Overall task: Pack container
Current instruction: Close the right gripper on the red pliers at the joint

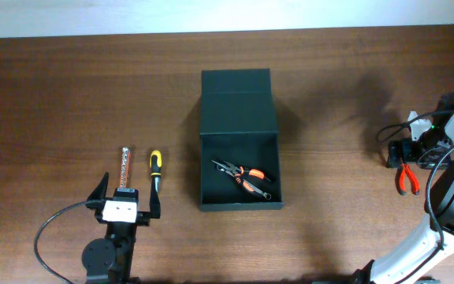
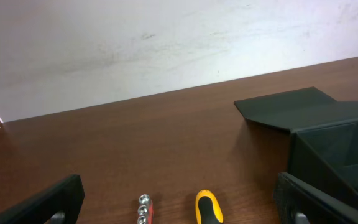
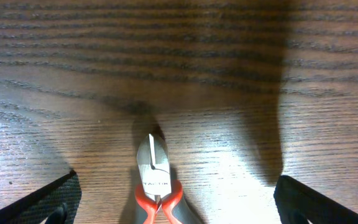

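The container (image 1: 239, 142) is a dark matte box in the middle of the table, its flap lid (image 1: 236, 91) folded back. Orange-and-black pliers (image 1: 243, 177) lie inside. My left gripper (image 1: 127, 199) is open just short of a yellow-black screwdriver (image 1: 155, 168) and a red strip of sockets (image 1: 124, 164). In the left wrist view both tools (image 2: 208, 208) (image 2: 145, 208) lie between the wide jaws, untouched. My right gripper (image 1: 410, 158) is open over red-handled cutters (image 1: 407, 178). The cutters (image 3: 157, 180) lie centred between its fingers, not gripped.
The container's open box (image 2: 334, 149) stands just right of my left gripper. A pale wall (image 2: 166, 43) rises behind the table's far edge. The right arm's white link (image 1: 440, 213) curves along the right side.
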Controlling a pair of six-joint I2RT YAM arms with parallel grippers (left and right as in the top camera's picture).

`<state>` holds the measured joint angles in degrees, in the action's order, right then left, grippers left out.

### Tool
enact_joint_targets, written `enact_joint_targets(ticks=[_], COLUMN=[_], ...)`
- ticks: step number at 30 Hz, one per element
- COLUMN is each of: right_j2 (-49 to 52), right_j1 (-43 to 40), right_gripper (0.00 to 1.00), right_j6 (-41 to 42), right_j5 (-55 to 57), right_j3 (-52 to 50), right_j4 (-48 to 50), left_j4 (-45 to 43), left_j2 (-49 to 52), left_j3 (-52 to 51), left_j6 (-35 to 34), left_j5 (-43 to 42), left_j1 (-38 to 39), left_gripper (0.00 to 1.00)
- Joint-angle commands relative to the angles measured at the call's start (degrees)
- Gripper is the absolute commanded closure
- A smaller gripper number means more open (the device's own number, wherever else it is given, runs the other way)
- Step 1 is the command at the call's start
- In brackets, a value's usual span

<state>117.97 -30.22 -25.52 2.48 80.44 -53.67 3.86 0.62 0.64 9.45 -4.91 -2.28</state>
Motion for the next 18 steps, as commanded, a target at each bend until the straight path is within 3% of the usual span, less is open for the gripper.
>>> enact_joint_targets(ticks=[1, 18], right_j2=[1.6, 1.6], right_j1=[0.2, 0.2], right_gripper=[0.01, 0.01], right_j6=[-0.1, -0.1], right_j5=[-0.3, 1.1], right_j3=[-0.9, -1.5], right_j4=[0.2, 0.7], left_j4=[0.3, 0.3], left_j2=[-0.3, -0.3], left_j3=[-0.2, -0.2], left_j6=[0.7, 0.7], left_j5=[0.2, 0.2], left_j1=[-0.2, -0.2], left_gripper=[0.01, 0.01])
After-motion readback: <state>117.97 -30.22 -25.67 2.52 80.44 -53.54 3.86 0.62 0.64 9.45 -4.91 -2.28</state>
